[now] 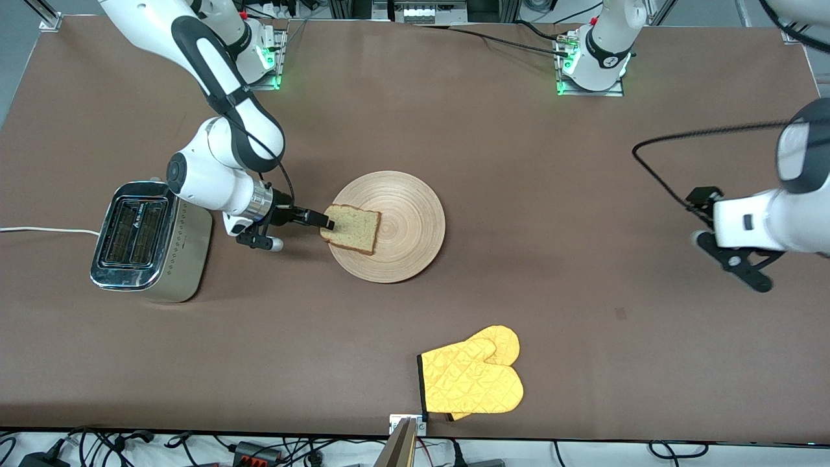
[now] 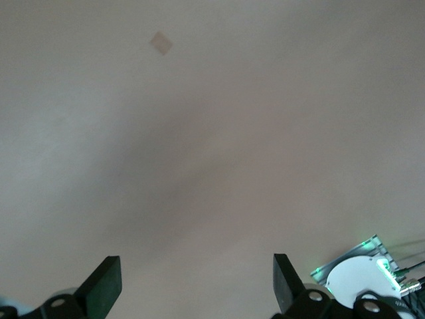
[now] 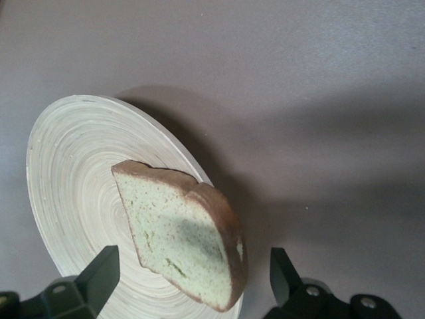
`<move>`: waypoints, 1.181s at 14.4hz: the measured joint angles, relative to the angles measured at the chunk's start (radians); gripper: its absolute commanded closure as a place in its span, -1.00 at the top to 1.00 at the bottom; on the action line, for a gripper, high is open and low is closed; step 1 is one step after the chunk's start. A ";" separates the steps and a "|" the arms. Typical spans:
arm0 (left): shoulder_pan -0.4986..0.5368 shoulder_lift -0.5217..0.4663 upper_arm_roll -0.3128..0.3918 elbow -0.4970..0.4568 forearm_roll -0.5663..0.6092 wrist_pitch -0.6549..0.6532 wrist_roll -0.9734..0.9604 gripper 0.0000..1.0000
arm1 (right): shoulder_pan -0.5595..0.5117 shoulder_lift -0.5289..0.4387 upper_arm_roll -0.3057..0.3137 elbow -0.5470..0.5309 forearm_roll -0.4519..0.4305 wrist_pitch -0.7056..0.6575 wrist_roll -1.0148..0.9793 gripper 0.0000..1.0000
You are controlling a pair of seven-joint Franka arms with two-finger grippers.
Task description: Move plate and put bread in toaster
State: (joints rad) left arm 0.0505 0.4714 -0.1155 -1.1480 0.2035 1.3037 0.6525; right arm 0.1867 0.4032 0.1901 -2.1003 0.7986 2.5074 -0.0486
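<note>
The round tan plate (image 1: 408, 220) lies mid-table. The square slice of bread (image 1: 352, 228) lies on the part of the plate toward the toaster, one corner over the rim. My right gripper (image 1: 324, 227) is low at that edge of the bread. In the right wrist view the right gripper (image 3: 192, 279) is open, with a finger on each side of the bread (image 3: 179, 232) and not touching it; the plate (image 3: 66, 173) lies under it. The toaster (image 1: 152, 243) stands toward the right arm's end, both slots empty. My left gripper (image 1: 739, 263) is open and empty over bare table (image 2: 197, 286) and is moving.
A yellow oven mitt (image 1: 473, 379) lies near the table's front edge, nearer to the front camera than the plate. The toaster's white cord (image 1: 45, 229) runs off the table's end. A black cable (image 1: 655, 172) hangs by the left arm.
</note>
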 measured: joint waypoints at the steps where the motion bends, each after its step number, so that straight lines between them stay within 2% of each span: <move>1: -0.001 -0.004 0.000 0.025 0.010 -0.021 -0.001 1.00 | -0.001 0.004 0.000 0.000 0.004 0.004 -0.012 1.00; 5: 0.004 -0.007 0.004 0.079 0.013 -0.035 -0.044 1.00 | 0.000 0.013 0.000 -0.010 0.028 0.055 -0.072 1.00; 8: 0.015 -0.040 0.011 0.065 -0.064 -0.035 -0.231 1.00 | 0.000 0.027 0.001 -0.014 0.120 0.060 -0.157 1.00; 11: 0.013 -0.135 0.011 -0.030 -0.130 -0.013 -0.453 1.00 | 0.001 0.040 0.001 -0.016 0.213 0.060 -0.252 1.00; 14: 0.010 -0.233 0.011 -0.151 -0.143 0.058 -0.550 1.00 | 0.001 0.048 0.001 -0.017 0.230 0.060 -0.272 1.00; 16: 0.010 -0.303 0.011 -0.249 -0.143 0.116 -0.569 1.00 | 0.001 0.049 0.002 -0.017 0.231 0.060 -0.274 0.92; 17: 0.010 -0.336 0.011 -0.294 -0.144 0.141 -0.579 1.00 | 0.002 0.049 0.002 -0.017 0.231 0.060 -0.274 0.75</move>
State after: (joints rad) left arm 0.0603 0.1351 -0.1045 -1.4418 0.0598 1.4447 0.0730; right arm 0.1892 0.4518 0.1923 -2.1172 1.0298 2.5675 -0.3226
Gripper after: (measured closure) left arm 0.000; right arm 0.022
